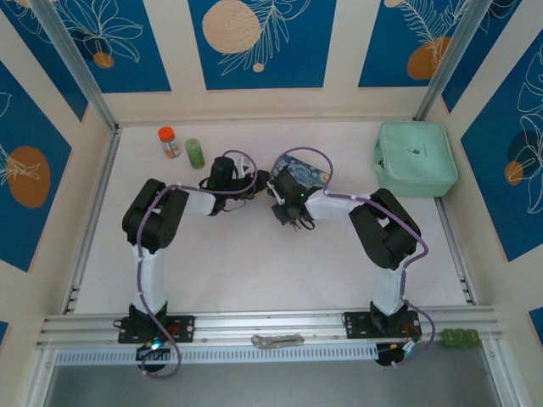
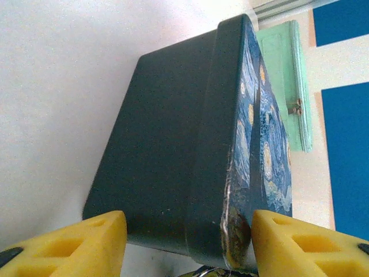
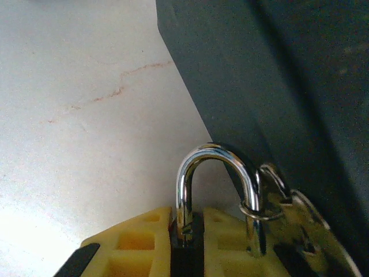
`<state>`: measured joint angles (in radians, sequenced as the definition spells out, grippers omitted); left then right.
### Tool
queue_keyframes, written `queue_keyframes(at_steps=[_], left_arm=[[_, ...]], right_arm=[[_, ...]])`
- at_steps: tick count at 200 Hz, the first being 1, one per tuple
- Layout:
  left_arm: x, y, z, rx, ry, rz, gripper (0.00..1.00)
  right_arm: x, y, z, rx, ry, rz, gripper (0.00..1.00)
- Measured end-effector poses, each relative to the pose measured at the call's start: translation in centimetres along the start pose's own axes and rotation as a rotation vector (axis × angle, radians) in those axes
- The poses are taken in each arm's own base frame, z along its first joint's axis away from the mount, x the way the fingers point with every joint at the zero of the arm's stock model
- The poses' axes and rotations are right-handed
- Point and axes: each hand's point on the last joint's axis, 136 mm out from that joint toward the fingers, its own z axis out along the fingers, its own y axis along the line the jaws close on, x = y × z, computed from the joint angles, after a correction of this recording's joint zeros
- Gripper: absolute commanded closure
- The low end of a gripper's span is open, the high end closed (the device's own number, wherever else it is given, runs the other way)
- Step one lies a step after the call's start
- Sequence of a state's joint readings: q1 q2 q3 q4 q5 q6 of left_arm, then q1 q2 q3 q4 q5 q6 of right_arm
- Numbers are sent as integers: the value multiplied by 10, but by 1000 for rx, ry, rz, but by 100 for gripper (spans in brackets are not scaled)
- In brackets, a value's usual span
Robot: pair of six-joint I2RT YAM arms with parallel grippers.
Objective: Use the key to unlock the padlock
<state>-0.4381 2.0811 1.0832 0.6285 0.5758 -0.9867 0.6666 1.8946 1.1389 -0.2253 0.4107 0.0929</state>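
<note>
My right gripper is shut on the padlock. The dark body sits between the yellow pads and the silver shackle sticks out toward the tin. A small ring on the shackle's right leg carries a pale metal key, blurred against the tin's dark side. My left gripper straddles the blue starry tin. Its right finger touches the lid edge and its left finger sits at the dark base. From above, both grippers meet at the tin.
A mint green case lies at the back right. An orange-capped bottle and a green roll stand at the back left. A silver wrench-like piece lies on the front rail, with a small green block at its right end.
</note>
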Motion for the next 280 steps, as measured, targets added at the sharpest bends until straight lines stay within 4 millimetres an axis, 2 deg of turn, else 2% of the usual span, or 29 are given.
queue_keyframes(at_steps=[22,65,89,121,165,195,247,280], left_arm=[[0,-1,-1,11,-9,-17,46],[-4,-3,-3,26,-26,-35,46],[-1,-3,-3,32,-11,-37,46],[1,-5,-4,32,3,-38,53],[1,-8,-5,47,0,-45,57],[5,-4,-7,47,4,-58,59],[10,-5,-13,64,0,-60,59],[13,-10,-18,84,9,-74,50]], right_arm=[[-3,2,-1,-17,-8,-8,100],[-10,6,2,-53,-61,-2,100],[-2,3,-2,-69,-95,6,100],[8,-3,-10,-109,-136,23,100],[-5,3,-8,-127,-218,-71,100],[-17,3,0,-136,-250,-88,100],[-28,14,0,-196,-276,-112,100],[-27,19,-11,-245,-314,-128,100]])
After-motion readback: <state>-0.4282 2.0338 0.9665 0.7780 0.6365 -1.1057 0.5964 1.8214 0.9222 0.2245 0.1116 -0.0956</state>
